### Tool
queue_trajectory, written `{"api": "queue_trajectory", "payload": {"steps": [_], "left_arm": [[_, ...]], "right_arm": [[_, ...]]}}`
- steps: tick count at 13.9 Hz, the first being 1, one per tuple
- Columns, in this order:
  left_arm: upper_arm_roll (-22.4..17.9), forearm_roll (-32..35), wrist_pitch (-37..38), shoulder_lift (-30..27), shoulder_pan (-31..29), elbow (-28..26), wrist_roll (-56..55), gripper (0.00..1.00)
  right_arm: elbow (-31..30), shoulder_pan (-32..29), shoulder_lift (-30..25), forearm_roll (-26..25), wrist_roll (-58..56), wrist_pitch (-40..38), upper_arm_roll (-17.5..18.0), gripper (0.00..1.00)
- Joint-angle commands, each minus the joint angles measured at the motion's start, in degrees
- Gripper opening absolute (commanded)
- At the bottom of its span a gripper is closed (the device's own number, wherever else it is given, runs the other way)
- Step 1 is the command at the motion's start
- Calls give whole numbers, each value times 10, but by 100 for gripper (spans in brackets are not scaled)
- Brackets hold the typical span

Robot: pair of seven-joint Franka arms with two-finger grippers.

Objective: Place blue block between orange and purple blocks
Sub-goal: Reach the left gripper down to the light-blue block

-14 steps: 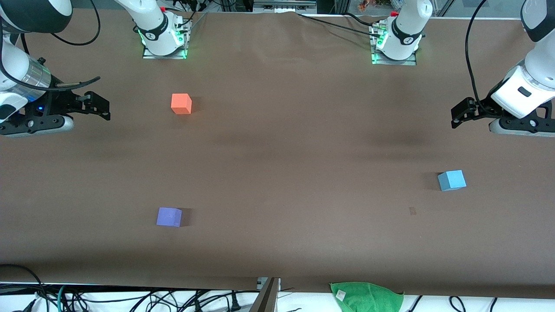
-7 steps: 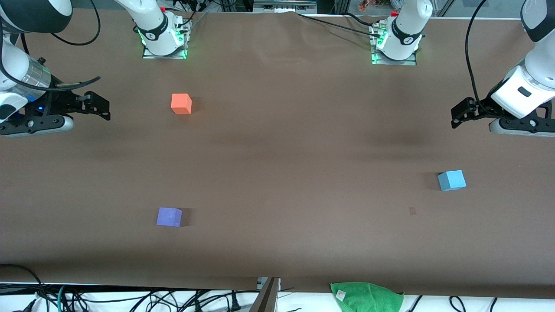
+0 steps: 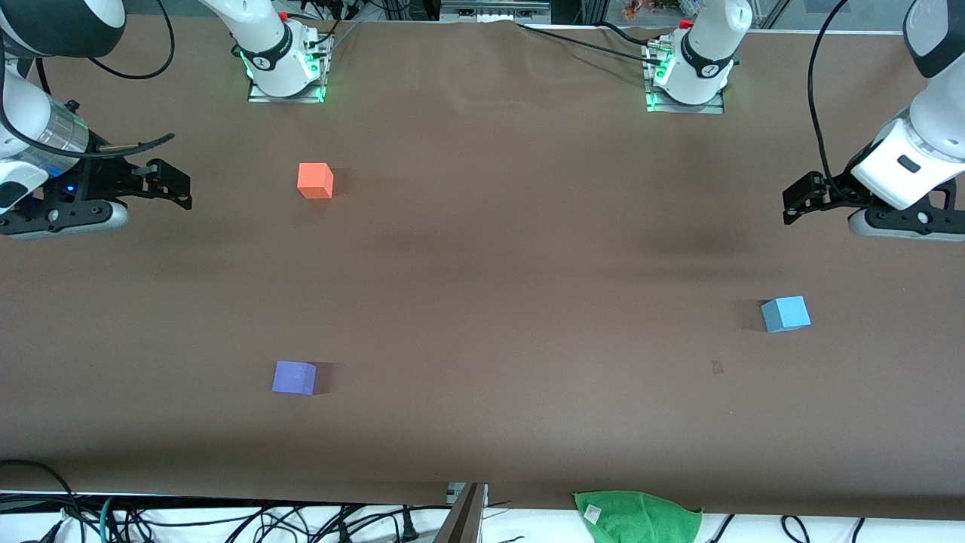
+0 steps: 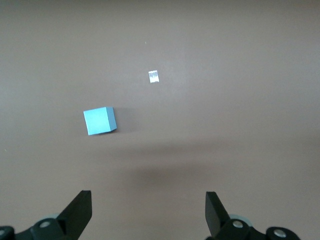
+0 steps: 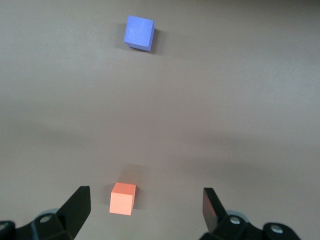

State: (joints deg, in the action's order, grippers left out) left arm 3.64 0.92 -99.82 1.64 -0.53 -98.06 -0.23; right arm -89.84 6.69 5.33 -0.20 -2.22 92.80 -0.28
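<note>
The blue block (image 3: 785,314) (image 4: 100,120) lies toward the left arm's end of the table. The orange block (image 3: 315,181) (image 5: 123,198) and the purple block (image 3: 294,377) (image 5: 139,32) lie toward the right arm's end, the purple one nearer to the front camera, with a wide bare gap between them. My left gripper (image 3: 790,204) (image 4: 147,195) hangs open over bare table at its end, holding nothing and apart from the blue block. My right gripper (image 3: 182,190) (image 5: 145,191) hangs open and empty over the table at its own end, beside the orange block.
A green cloth (image 3: 637,515) lies off the table's edge nearest the front camera, among cables. A small pale scrap (image 3: 717,367) (image 4: 154,76) sits on the table close to the blue block. The arm bases (image 3: 285,68) (image 3: 687,75) stand along the table's farthest edge.
The left arm's wrist has shifted very slightly. The blocks and the right arm have not moved.
</note>
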Motion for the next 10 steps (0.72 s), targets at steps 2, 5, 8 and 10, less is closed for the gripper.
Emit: {"api": "queue_trajectory", "payload": {"steps": [2,5,8,10], "left_arm": [[-7,-14,21,30,-4,32,8,100],[-10,10,21,55,-17,43,15,100],[-10,30,-9,98,-26,45,18,100],[-11,30,-61,142,-50,44,17,100]], "right_arm": [[-4,-3,-7,-4,2,-4,1,100],[-4,-2,-7,-4,2,-4,1,100],[-3,-3,-7,-4,2,-4,1,100],[-3,-3,-7,-4,2,-5,1,100]]}}
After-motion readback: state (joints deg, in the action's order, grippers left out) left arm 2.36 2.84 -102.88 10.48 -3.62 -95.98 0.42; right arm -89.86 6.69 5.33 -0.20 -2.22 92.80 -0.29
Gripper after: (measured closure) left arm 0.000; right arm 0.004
